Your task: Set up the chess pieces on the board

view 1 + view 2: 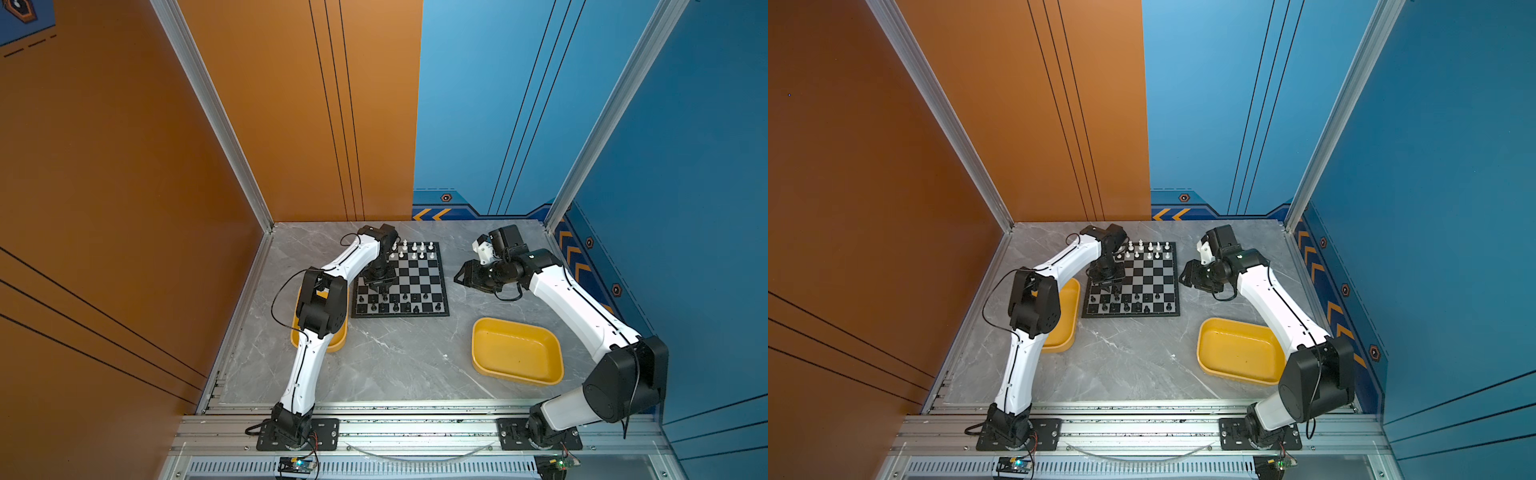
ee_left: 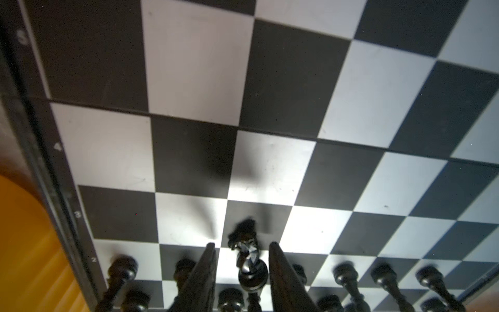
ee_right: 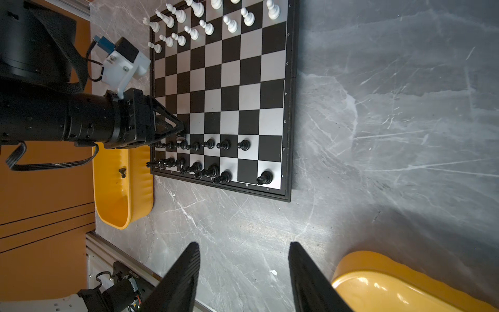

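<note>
Board (image 2: 194,67) near-left edge, left fingers (image 2: 199,278) parted astride black knight (image 2: 248,259), right fingers (image 3: 178,281) open above bare tabletop (image 3: 378,135).

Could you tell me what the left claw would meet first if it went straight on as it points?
Probably the board itself: the left claw points down at it with a black knight between its fingers, so the tips should land either side of that piece. Its height is unclear.
</note>
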You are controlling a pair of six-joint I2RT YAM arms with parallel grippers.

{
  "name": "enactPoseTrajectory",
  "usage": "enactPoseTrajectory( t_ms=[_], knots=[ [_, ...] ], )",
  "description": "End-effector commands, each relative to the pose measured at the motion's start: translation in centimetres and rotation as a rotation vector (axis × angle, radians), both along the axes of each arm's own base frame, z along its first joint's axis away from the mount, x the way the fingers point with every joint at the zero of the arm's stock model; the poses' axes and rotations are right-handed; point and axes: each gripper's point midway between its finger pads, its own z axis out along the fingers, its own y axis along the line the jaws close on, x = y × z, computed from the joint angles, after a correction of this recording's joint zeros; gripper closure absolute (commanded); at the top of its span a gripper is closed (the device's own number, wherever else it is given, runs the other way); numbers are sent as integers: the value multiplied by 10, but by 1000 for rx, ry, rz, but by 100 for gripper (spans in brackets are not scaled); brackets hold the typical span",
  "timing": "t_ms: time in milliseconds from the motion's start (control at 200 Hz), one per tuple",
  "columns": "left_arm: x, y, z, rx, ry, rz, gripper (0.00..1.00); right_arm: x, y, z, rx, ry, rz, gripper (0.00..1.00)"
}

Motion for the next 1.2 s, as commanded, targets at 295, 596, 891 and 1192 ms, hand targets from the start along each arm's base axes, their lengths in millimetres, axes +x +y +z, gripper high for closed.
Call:
enactPoseTrajectory(
  t_ms=[295, 596, 891, 1192],
  knots=[
    [-10, -1, -20, 34, 58, -1, 68, -3, -6, 2, 7, -5, -2, 44],
    [-6, -4, -26, 30, 59, 5, 72, -2, -9, 2, 9, -6, -8, 44],
    [3, -10, -31, 19, 53, 12, 76, -2, -11, 3, 9, -6, -17, 44],
    [10, -11, -33, 12, 45, 22, 80, 0, -11, 3, 9, -6, -20, 44]
  ],
)
